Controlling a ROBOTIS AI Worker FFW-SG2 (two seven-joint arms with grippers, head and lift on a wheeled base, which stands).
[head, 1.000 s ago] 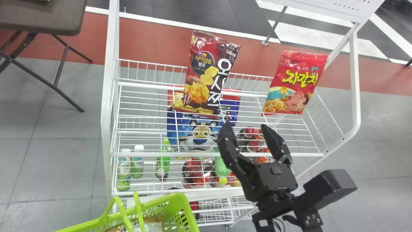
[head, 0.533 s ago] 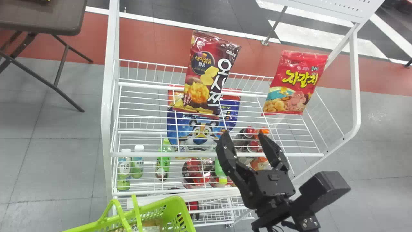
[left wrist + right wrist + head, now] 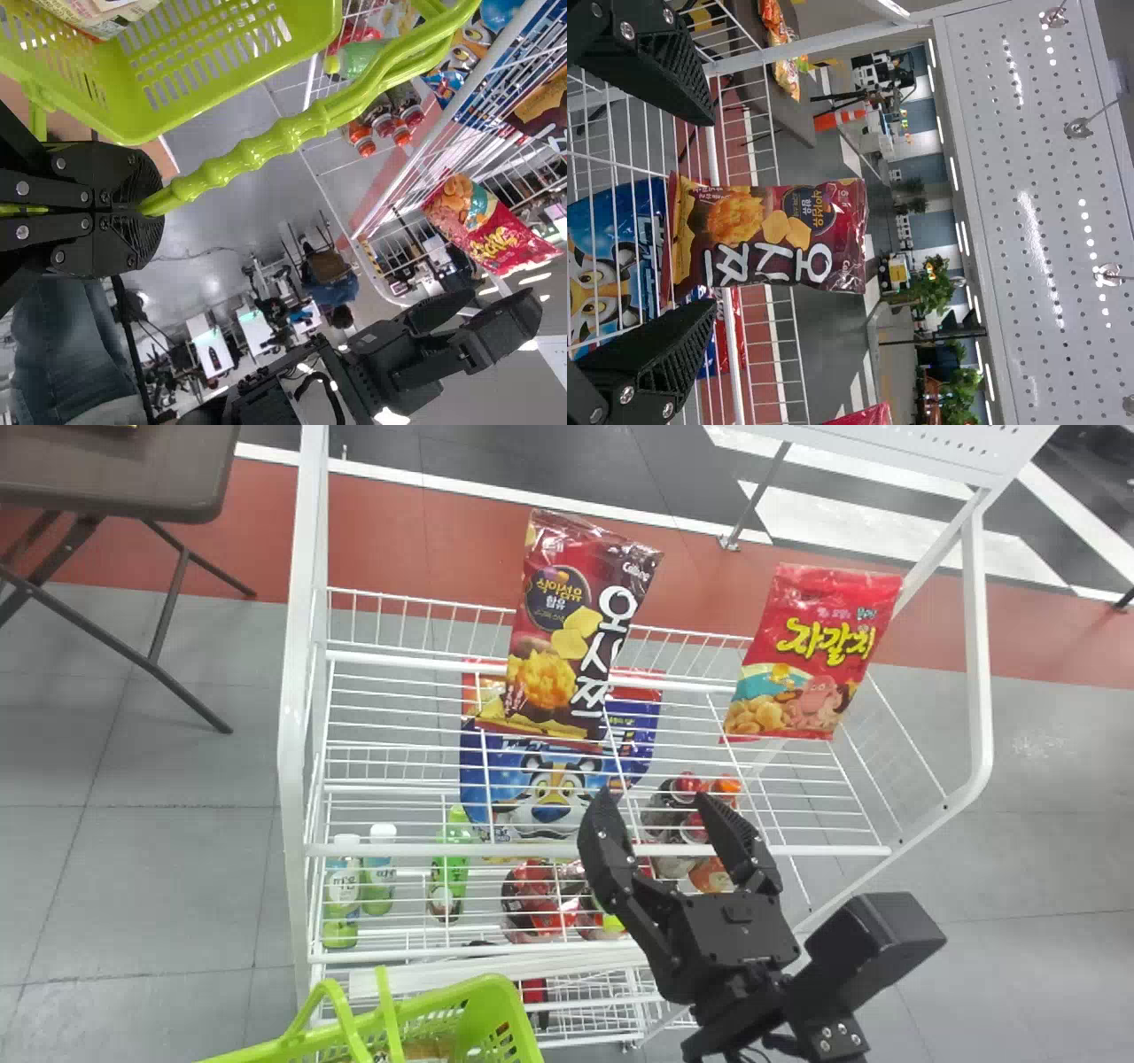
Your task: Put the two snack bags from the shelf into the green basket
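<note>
In the head view my right gripper (image 3: 654, 802) stands open at the front edge of the top wire shelf (image 3: 399, 753), short of both bags. A dark red chip bag (image 3: 567, 633) stands on that shelf left of centre, a bright red snack bag (image 3: 811, 655) farther right. In the right wrist view the chip bag (image 3: 766, 232) lies beyond my right gripper (image 3: 709, 212), nothing between its fingers. The green basket (image 3: 443, 1014) is at the bottom left of the head view. In the left wrist view my left gripper (image 3: 146, 208) is shut on the basket's handle (image 3: 257, 150).
Lower shelves hold a blue cereal bag (image 3: 549, 788), bottles (image 3: 343, 886) and cup-shaped packs. White shelf posts (image 3: 297, 735) flank the shelf, and a perforated panel (image 3: 1036, 212) rises behind. A brown folding table (image 3: 115, 478) stands at the far left.
My right gripper has shifted left and slightly back toward the robot, staying open. The green basket has moved a little right and down. Both snack bags are unmoved.
</note>
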